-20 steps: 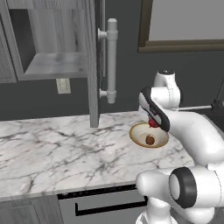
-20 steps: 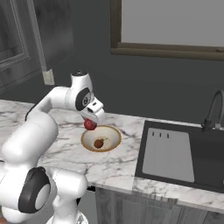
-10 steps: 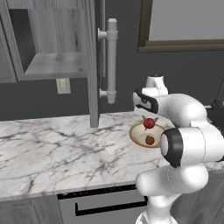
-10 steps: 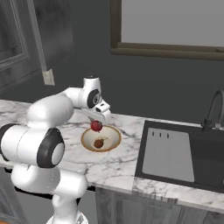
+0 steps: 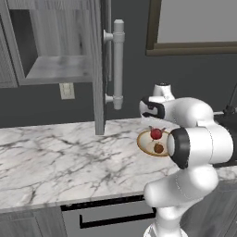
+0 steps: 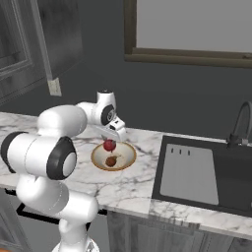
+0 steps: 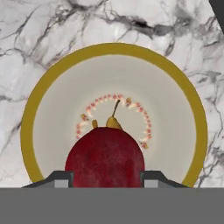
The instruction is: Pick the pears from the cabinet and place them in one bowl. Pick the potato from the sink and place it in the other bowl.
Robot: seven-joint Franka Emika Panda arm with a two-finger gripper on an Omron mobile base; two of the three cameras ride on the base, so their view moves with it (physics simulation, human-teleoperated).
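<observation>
My gripper (image 7: 105, 178) is shut on the glossy red pear (image 7: 105, 157), whose sides sit between the two fingertips (image 7: 61, 178). It hangs just above the cream-tan bowl (image 7: 39, 96) with the golden-brown rim. The dull brown pear (image 7: 113, 123) lies in that bowl, mostly hidden behind the red one. From the base, the red pear (image 5: 156, 134) (image 6: 109, 145) is over the bowl (image 5: 141, 141) (image 6: 129, 158), with the brown pear (image 5: 159, 148) (image 6: 111, 161) below it. The grey cabinet (image 5: 55, 69) stands open at upper left. The black sink (image 6: 197, 172) is to the right. The potato and the other bowl are out of view.
The open cabinet door (image 5: 99, 69) with its long silver handle (image 5: 118, 65) juts out over the marble counter (image 5: 55, 157) left of the bowl. A dark curved tap (image 6: 241, 123) rises behind the sink. A framed window (image 6: 197, 29) hangs on the dark wall.
The arm's elbow has risen while the hand stayed over the bowl. The red pear, still held, has sunk slightly toward the bowl.
</observation>
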